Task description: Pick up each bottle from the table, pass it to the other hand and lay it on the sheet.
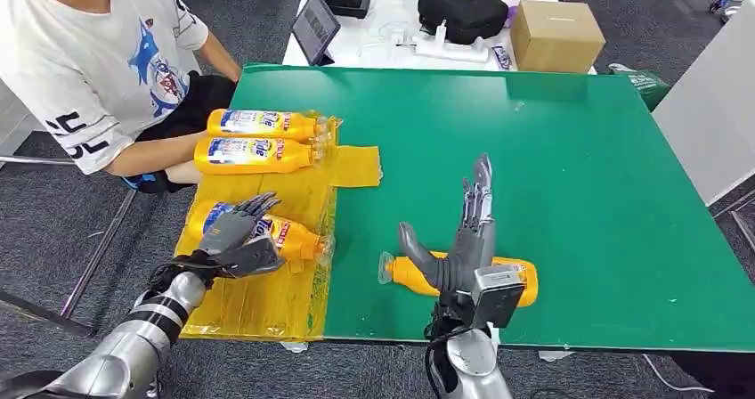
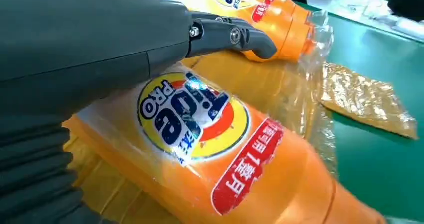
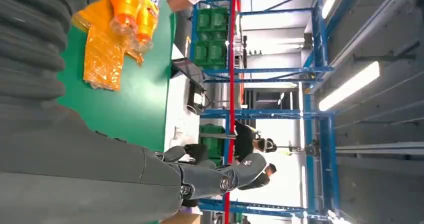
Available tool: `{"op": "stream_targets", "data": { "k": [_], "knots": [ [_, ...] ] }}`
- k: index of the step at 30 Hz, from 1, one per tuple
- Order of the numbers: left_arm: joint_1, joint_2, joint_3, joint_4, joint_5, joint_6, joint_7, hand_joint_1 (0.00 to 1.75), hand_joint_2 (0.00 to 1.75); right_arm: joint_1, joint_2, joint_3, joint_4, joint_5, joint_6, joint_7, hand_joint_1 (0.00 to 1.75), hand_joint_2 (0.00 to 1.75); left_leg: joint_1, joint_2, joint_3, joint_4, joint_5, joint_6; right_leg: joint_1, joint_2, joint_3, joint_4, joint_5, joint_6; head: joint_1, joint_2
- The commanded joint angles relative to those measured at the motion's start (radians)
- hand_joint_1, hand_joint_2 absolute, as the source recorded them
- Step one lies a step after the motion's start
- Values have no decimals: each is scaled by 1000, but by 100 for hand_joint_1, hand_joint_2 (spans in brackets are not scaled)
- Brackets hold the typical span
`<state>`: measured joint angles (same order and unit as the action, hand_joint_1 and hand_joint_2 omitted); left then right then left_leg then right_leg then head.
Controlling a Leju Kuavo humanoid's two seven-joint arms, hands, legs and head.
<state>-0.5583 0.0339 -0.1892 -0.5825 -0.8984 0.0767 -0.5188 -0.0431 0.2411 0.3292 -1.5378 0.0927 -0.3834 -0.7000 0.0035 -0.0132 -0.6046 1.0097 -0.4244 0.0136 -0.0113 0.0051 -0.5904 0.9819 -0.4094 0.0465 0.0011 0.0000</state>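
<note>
- The green table (image 1: 579, 194) is the landmark; a yellow sheet (image 1: 267, 305) covers its left front corner and hangs a little over the front edge.
- The right hand (image 1: 463, 239) stands over an orange bottle (image 1: 418, 272) lying on bare green near the table's front edge, right of the sheet. The hand and wrist hide the bottle's middle; only its clear-capped neck on the left and its base on the right show.
- The right hand's fingers are straight and spread, pointing toward the table's far edge, thumb out to the side; they close on nothing. Whether the palm touches the bottle cannot be told.
- The left hand (image 1: 236, 230) lies on a bottle on the sheet (image 1: 289, 236) near the table's left edge, fingers straight over the label and thumb on the near side. In the left wrist view the hand (image 2: 90, 39) covers part of that bottle (image 2: 210, 154); how firm the grip is cannot be told.
- Two more bottles (image 1: 258, 139) lie side by side on the sheet toward the table's far left, caps to the right.
- A person (image 1: 89, 52) sits at the table's left edge, face cut off, forearm just beside those two bottles.
- The table's right half and far side are open green.
- Beyond the far edge, a white table holds a cardboard box (image 1: 556, 34), a black bag (image 1: 463, 7) and a tablet (image 1: 316, 25).
</note>
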Motion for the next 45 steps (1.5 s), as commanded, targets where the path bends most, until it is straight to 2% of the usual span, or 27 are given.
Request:
{"op": "stream_targets", "data": {
  "k": [1, 3, 7, 8, 9, 11, 13, 16, 19, 21, 23, 26, 29, 33, 38, 45],
  "knots": [
    [94, -27, 90, -59, 204, -49, -46, 0, 0, -37, 6, -36, 116, 9, 9, 2, 0, 175, 0, 4, 3, -2, -1, 0, 0, 3, 2, -1, 0, -1, 0, 0],
    [114, -58, 118, -124, 260, -38, -39, 0, 0, -38, 4, -33, 128, 17, 11, 2, 0, 175, 0, 4, 4, -2, -1, 0, 0, 2, 3, -2, 0, -1, -1, 0],
    [119, -58, 118, -135, 260, -39, -33, 0, 0, -41, -5, -23, 133, 29, 18, 5, 0, 175, 0, 3, 1, 0, 0, 0, 1, 1, 0, -1, 0, -1, 0, 0],
    [145, -117, 237, -211, 403, 33, -110, 0, 0, -41, -14, -11, 136, 72, 16, 33, 0, 175, 0, 2, 0, -1, 0, 0, 0, 1, -1, -1, 0, -1, 0, 0],
    [166, -156, 290, -287, 492, 58, -131, 0, 175, -43, -27, 2, 145, 121, 15, 73, 0, 175, 0, 3, 0, -1, -1, 0, 1, 1, -1, -2, 0, -1, 0, 0],
    [226, -224, 346, -507, 635, 158, -154, 0, 175, -52, -84, 40, 179, 264, 37, 204, 0, 175, 1, 3, -1, 0, -1, 0, 1, 1, -1, -2, 0, -1, 0, 0],
    [293, -242, 323, -695, 654, 286, -179, 0, 175, -52, -155, 48, 198, 404, 68, 308, 0, 175, 1, 3, -3, 1, -1, 0, 1, -1, -3, -1, 0, 0, 0, 0],
    [332, -237, 298, -762, 661, 311, -165, 0, 175, -42, -178, 29, 192, 429, 93, 311, 0, 175, 1, 4, -4, 0, -1, 1, 1, 0, -5, -2, 0, 0, 0, 0],
    [414, -223, 203, -894, 646, 448, -179, 0, 175, -16, -274, 26, 130, 568, 136, 432, 0, 175, 1, 5, -3, 1, -3, 0, 1, 1, -3, -2, -1, -1, 0, 0],
    [461, -228, 174, -939, 642, 464, -179, 0, 175, -4, -332, 4, 92, 601, 152, 466, 0, 175, 0, 3, -5, 1, -3, 0, 1, 0, -4, -2, -1, 0, -1, 0],
    [507, -264, 175, -930, 724, 388, -179, 0, 175, 43, -381, -34, 15, 653, 190, 504, 0, 175, -1, 2, -5, 0, -2, 1, 0, -1, -5, -3, -1, 0, 0, 0],
    [519, -271, 165, -930, 724, 387, -179, 0, 175, 58, -389, -43, -6, 654, 204, 506, 0, 175, -1, 0, -8, 0, -2, 1, -1, -2, -8, -2, -1, 1, -1, 0],
    [548, -288, 130, -861, 732, 285, -149, 0, 175, 104, -465, -56, -63, 684, 263, 571, 0, 175, -1, 1, -9, 1, -3, 1, -1, -1, -9, -2, -2, 0, -1, 0],
    [556, -300, 110, -809, 703, 276, -162, 0, 175, 137, -480, -81, -91, 687, 285, 573, 0, 175, -2, -1, -7, 0, -4, 1, -1, -5, -7, -3, -3, 0, -1, 0],
    [526, -296, 117, -761, 701, 254, -151, 0, 175, 121, -508, -64, -50, 673, 333, 607, 0, 175, -1, 3, -9, 0, -4, 1, -1, -1, -9, -3, -1, 0, 0, 0],
    [494, -293, 102, -704, 707, 227, -142, 0, 175, 31, -528, -59, 128, 661, 384, 648, 0, 175, -1, 4, -7, 0, -3, 1, 0, 1, -8, -4, 0, 0, -1, 0]
  ]
}}
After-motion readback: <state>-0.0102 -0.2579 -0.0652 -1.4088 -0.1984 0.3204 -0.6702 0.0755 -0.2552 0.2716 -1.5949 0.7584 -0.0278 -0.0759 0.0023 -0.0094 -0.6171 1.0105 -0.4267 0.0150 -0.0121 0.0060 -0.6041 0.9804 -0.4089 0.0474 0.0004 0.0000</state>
